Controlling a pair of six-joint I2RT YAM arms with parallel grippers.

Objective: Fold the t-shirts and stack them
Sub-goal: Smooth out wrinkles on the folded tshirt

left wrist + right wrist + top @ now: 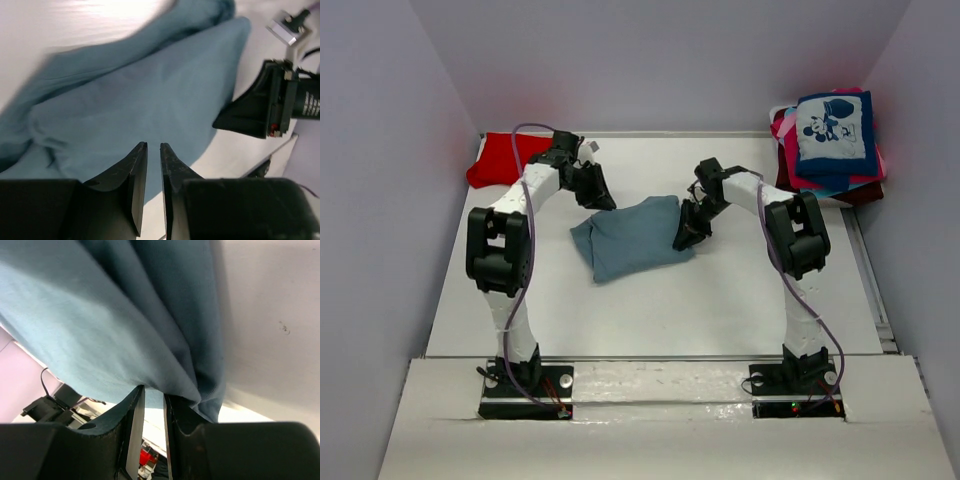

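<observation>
T-shirt of dusty grey-blue cotton [630, 238], bunched on white surface [720, 300] — right pincer [154, 390] slightly open at it, left pincer [153, 145] narrowed, hold unclear; pale walls [620, 60] around.

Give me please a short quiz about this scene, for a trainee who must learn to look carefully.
1. True or false: the right gripper pinches the grey-blue t-shirt.
2. Where does the red t-shirt lie? A: far left corner. B: centre. C: near right corner.
3. Which t-shirt tops the stack at far right?
Key: 1 false; 2 A; 3 the navy printed t-shirt.
</observation>
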